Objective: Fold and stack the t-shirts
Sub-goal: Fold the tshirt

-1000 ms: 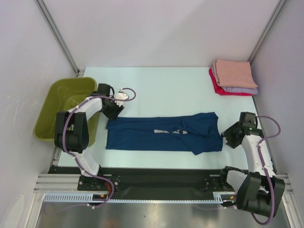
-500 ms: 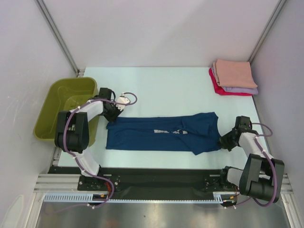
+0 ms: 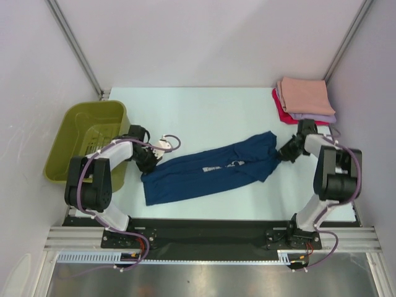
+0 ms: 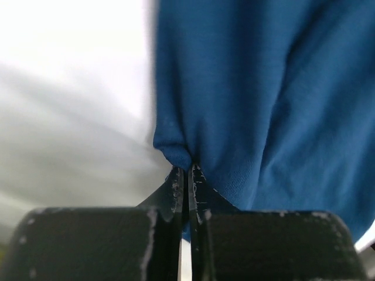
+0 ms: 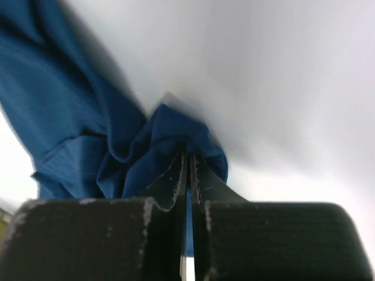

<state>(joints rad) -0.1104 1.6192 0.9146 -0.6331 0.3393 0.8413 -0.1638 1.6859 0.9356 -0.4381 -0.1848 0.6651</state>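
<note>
The navy blue t-shirt [image 3: 207, 171], folded into a long band, lies slanted across the table with a pale print showing mid-way. My left gripper [image 3: 150, 166] is shut on its left end; in the left wrist view the fingertips pinch the blue cloth [image 4: 246, 105] at my left gripper [image 4: 186, 170]. My right gripper [image 3: 286, 153] is shut on the shirt's right end, and the bunched navy fabric [image 5: 88, 140] sits at my right gripper [image 5: 188, 155] in its wrist view. A stack of folded t-shirts, peach [image 3: 304, 94] over lavender [image 3: 322, 116] over red [image 3: 286, 115], sits at the back right.
An olive-green plastic basket [image 3: 74, 127] stands at the left edge beside my left arm. The folded stack is close behind my right gripper. Grey side walls bound the table on both sides.
Both grippers have shut on the navy shirt's ends. The right end has been carried toward the back, so the band now lies slanted, and the left end has shifted slightly.
</note>
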